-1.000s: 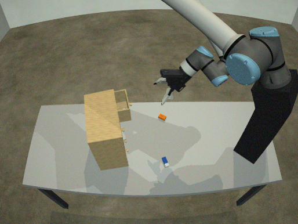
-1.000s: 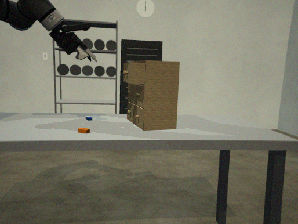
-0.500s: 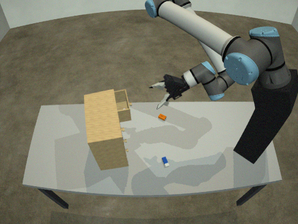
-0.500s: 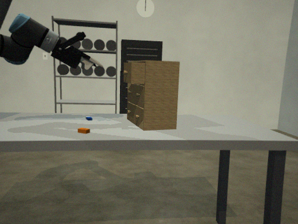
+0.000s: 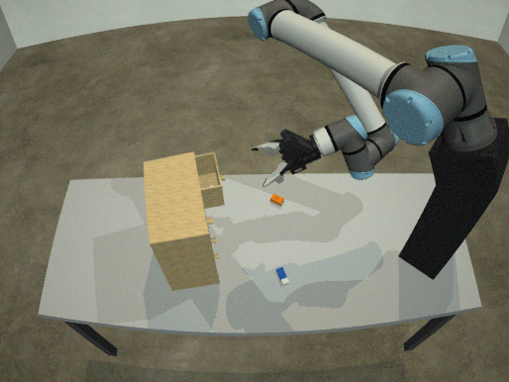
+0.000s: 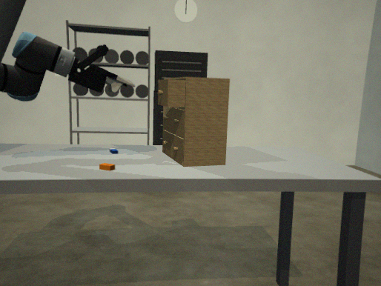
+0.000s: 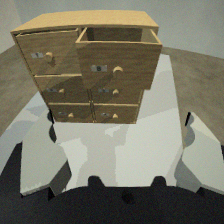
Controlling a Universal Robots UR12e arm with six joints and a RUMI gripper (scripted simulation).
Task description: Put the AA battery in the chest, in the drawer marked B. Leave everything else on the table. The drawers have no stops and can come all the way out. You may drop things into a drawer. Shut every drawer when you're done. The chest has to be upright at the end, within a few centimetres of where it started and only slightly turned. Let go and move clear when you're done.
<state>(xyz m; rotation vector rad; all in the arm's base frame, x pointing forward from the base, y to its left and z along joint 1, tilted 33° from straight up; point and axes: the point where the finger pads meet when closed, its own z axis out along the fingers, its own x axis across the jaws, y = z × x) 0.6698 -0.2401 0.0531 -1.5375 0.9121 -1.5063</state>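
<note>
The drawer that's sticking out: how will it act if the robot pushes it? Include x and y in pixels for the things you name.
The open drawer [image 5: 213, 197] [image 6: 174, 92] [image 7: 119, 67] looks like stiff wood, so it probably won't flex. Seated in the chest [image 5: 175, 198] [image 6: 207, 122] [image 7: 90, 21], it should slide inward, though an off-centre push might make it bind.

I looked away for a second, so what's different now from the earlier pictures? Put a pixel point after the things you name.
The robot's open black hand with pale fingers [image 5: 258, 167] [image 6: 124, 84] came down lower and moved toward the light wooden chest [image 5: 175, 198] [image 6: 205, 122] [image 7: 90, 21]. It didn't take hold of or let go of anything. The chest, its pulled-out top drawer [image 5: 213, 196] [image 6: 172, 92] [image 7: 120, 57], the small orange block [image 5: 276, 199] [image 6: 107, 167] and the blue-and-white block [image 5: 282, 275] [image 6: 113, 151] stayed put.
</note>
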